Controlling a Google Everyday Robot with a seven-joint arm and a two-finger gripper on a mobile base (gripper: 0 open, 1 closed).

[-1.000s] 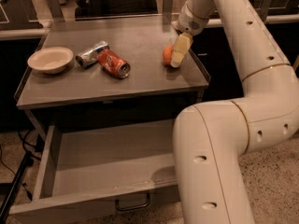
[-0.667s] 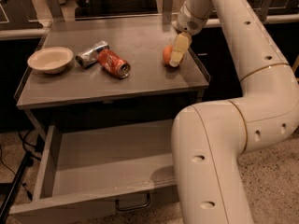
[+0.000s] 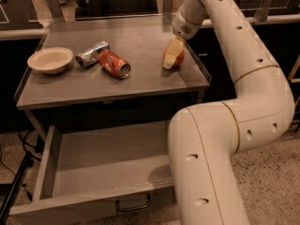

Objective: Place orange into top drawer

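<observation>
The orange sits on the grey cabinet top, near its right edge. My gripper reaches down from the white arm and is right at the orange, covering its left side. The top drawer is pulled wide open below the top, and nothing lies inside it. Its dark curved pull handle shows on the front panel.
A red soda can lies on its side mid-top, with a silver can just behind it. A white bowl stands at the left. My arm's large lower link hangs over the drawer's right end. Cables lie on the floor at left.
My gripper has shifted a little left and down, and now covers the orange's left side instead of its right. The orange, cans and bowl have not moved.
</observation>
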